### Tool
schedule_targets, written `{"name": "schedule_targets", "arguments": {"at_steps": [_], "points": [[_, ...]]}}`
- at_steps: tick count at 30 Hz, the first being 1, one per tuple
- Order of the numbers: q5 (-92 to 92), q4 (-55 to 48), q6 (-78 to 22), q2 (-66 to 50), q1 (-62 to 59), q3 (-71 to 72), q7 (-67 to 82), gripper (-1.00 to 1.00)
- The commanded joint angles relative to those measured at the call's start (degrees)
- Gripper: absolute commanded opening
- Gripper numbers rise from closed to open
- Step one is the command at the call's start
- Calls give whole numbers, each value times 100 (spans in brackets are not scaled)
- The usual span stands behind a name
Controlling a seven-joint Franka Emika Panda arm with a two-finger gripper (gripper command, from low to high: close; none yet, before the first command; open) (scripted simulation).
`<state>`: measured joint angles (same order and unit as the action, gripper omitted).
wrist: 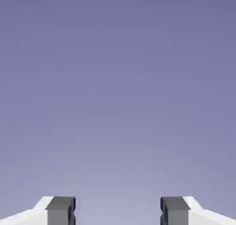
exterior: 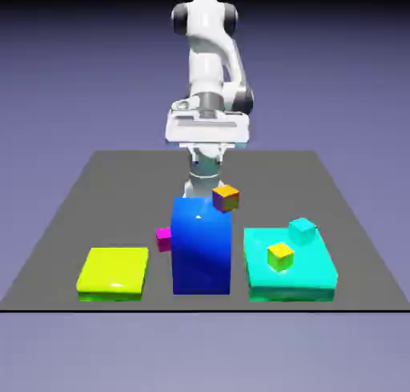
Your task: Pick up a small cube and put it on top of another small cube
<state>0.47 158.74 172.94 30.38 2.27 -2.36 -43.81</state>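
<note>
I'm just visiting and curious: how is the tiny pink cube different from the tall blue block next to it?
The magenta-pink cube is tiny and sits low on the grey table; the blue block is far larger and taller than it is wide. The pink cube is half hidden at the blue block's left side in the exterior view, while the blue block shows in full. Whether they touch cannot be told. Both are plain, single-coloured, and rest upright on the table.

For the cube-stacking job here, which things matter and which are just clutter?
Job:
magenta-pink cube
hand, open, holding nothing
the other small cube: which one is unclear

Lying about:
blue block
yellow-green slab
cyan slab
</note>
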Motion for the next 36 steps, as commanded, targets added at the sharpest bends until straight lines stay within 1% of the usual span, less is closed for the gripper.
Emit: {"name": "schedule_targets", "arguments": {"at_steps": [1, 8, 20, 28, 29, 31, 35, 36], "points": [[83, -154, -158, -208, 87, -192, -84, 0], [663, -1230, -1264, -1661, 691, -1537, -670, 0], [2363, -2131, -4230, -4134, 693, -3422, -969, 0], [3558, -1898, -6206, -5183, 14, -3954, -632, 0], [3639, -1691, -6316, -5103, -182, -3816, -489, 0], [3660, -1610, -6341, -5059, -254, -3754, -435, 0], [4605, -1375, -5719, -5782, -304, -3124, 154, 0], [4605, -1375, -5719, -5782, -304, -3124, 154, -100]]}}
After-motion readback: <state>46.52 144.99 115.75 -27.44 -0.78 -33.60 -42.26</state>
